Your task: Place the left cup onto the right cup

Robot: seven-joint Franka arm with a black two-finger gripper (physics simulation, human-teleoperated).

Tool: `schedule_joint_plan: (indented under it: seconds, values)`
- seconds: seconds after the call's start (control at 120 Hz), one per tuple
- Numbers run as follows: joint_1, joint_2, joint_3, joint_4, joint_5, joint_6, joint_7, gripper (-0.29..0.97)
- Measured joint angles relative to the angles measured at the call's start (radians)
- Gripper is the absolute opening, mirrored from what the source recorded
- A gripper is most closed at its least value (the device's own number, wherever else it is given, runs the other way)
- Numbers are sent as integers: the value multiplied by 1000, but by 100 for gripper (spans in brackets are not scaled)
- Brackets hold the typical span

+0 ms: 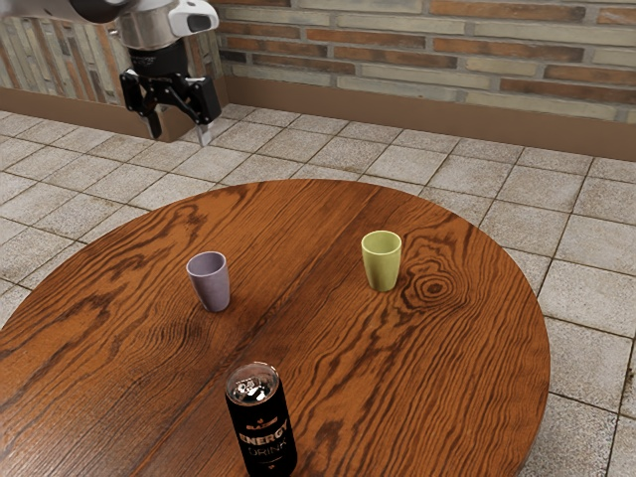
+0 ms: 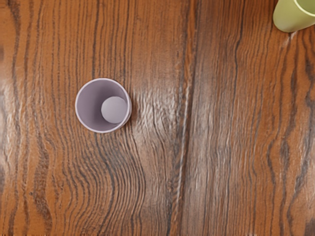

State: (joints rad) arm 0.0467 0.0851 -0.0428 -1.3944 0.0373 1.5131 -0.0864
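Gripper (image 1: 181, 133) hangs high over the far side of the round wooden table (image 1: 427, 378). Its fingers are spread, with nothing between them.

Lilac cup (image 1: 208, 281) stands upright toward the exterior view's left; I take it as the cup to move. Green cup (image 1: 381, 259) is upright, well apart from it toward the exterior view's right. Energy drink can (image 1: 260, 417) stands near the table's front edge, apart from both cups.

Wrist view: lilac cup (image 2: 103, 105) is mouth-up and off-centre under my hand. Green cup (image 2: 294, 14) is well away from it.

Step in hand, as I judge it, is the approach.
- Centre the hand over the lilac cup first, then descend straight.
- Straddle the body below the rim.
- Close gently; the cup looks light and could tip if one finger touches early.
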Motion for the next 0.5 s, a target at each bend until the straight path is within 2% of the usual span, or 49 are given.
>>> schedule_joint_plan:
  seconds: [0.258,0.5]
  values:
    - [-11,6,6,-19,0,8,-5,66]
    - [-1,57,7,-99,2,90,0,66]
